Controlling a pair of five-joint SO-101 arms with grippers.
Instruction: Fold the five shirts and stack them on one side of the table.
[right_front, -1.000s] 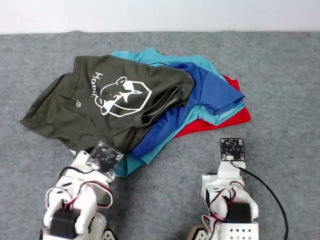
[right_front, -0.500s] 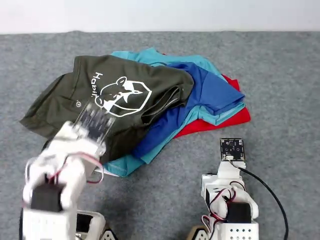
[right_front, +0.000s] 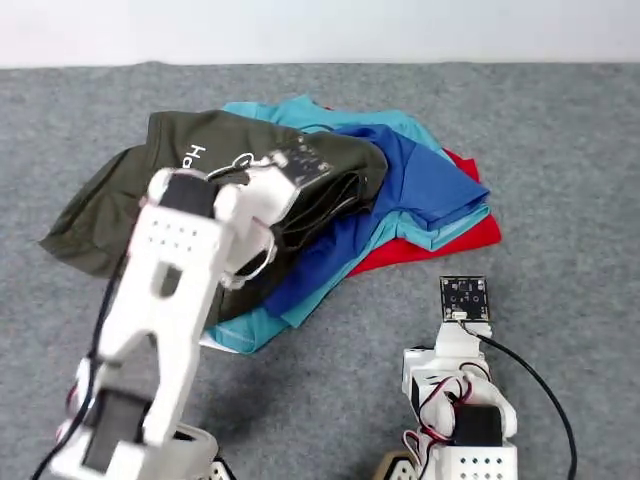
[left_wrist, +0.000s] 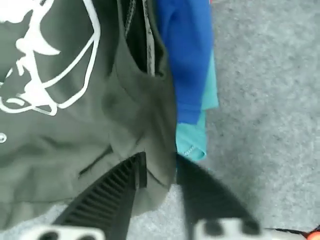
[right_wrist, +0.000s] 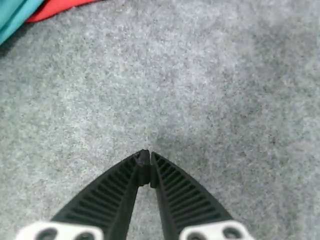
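The shirts (right_front: 420, 190) lie heaped unfolded mid-table (right_front: 560, 150), the olive shirt (right_front: 110, 215) on top, spilling toward 9 o'clock. The left arm (right_front: 170, 300) stretches toward 12 o'clock over it, likely to peel it off. The left claw (left_wrist: 159, 162) is slightly parted, hovering above it near its edge. The right claw (right_wrist: 146, 159) is closed, empty, parked at 5 o'clock.
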